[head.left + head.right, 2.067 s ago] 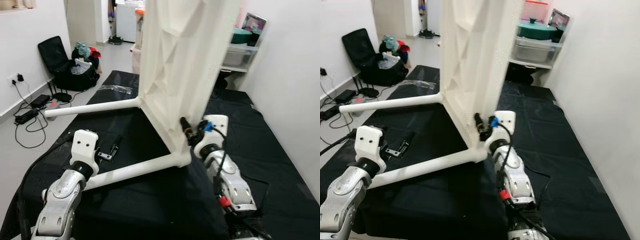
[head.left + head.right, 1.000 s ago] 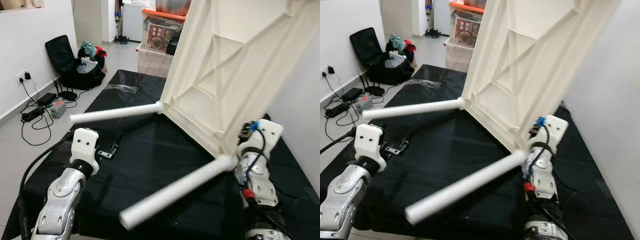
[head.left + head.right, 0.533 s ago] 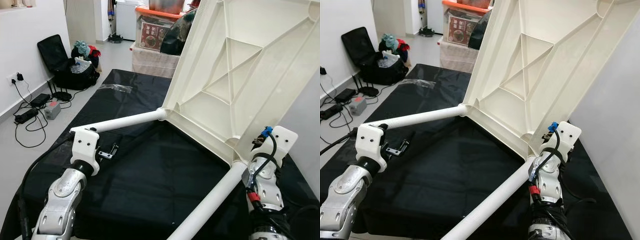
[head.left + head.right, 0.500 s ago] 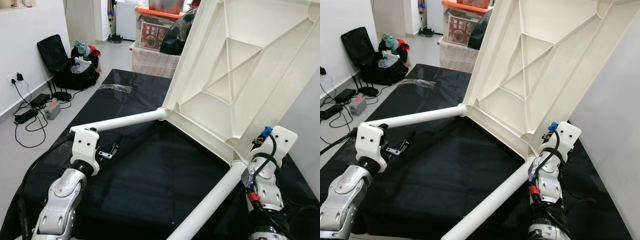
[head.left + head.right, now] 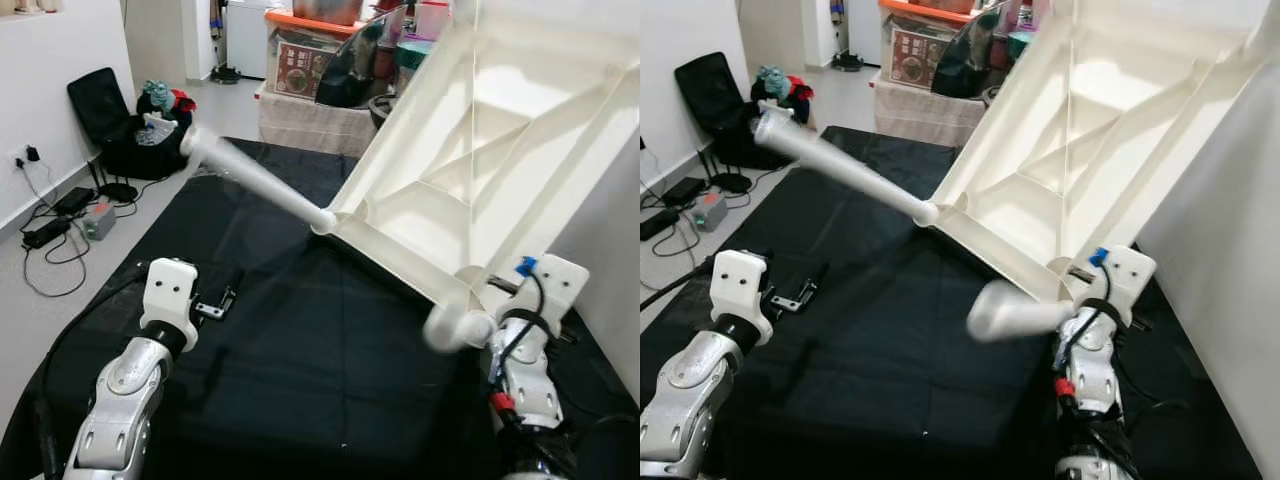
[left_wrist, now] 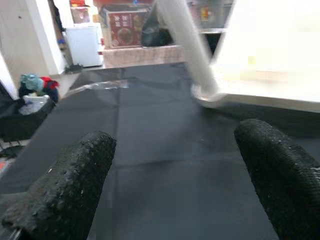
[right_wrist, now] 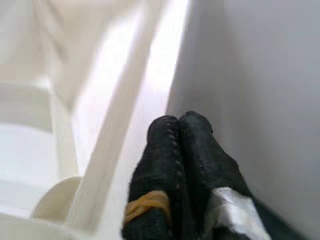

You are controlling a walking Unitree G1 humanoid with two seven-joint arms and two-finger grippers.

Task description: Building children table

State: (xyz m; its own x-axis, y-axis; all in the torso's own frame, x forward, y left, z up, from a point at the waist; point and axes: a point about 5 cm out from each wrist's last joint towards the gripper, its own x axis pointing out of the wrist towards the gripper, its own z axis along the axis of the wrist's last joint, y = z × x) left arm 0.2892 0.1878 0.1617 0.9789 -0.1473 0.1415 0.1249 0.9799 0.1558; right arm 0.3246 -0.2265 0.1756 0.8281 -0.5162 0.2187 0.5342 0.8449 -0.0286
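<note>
The white plastic tabletop (image 5: 480,190) stood tilted over the black cloth (image 5: 300,340), its ribbed underside turned toward the robot. Raised ridges crossed that underside in diagonals and boxed it into shallow triangular and square cells. Its lower edge ran near the right arm, and its upper part leaned back toward the pale wall (image 5: 1230,280) on the right.

Two round white legs were fixed at the lower corners. The far leg (image 5: 255,180), a smooth tube, stuck out from its socket up and to the left, its blunt end above the cloth's far left side. The near leg (image 5: 1015,310) pointed almost straight at the camera, so it looked like a short blurred stub just beside the right wrist.

The right gripper (image 7: 180,145) sat at the tabletop's lower right corner, against its rim. In the right wrist view its two black, knobbly fingers were pressed together, one with a tan band and one with a white wrap, and the white ribbed plastic lay just beside them. I couldn't tell whether they pinched anything.

The left gripper (image 6: 175,180) hovered low over the cloth, well apart from the table. Its thick, pebbled black fingers (image 6: 75,180) were spread wide with nothing between them. A small metal bracket (image 5: 215,305) was fixed to the left gripper.

Clear storage bins (image 5: 320,70) stood beyond the cloth, and a black open bag (image 5: 130,130) with clothes sat by the left wall.
</note>
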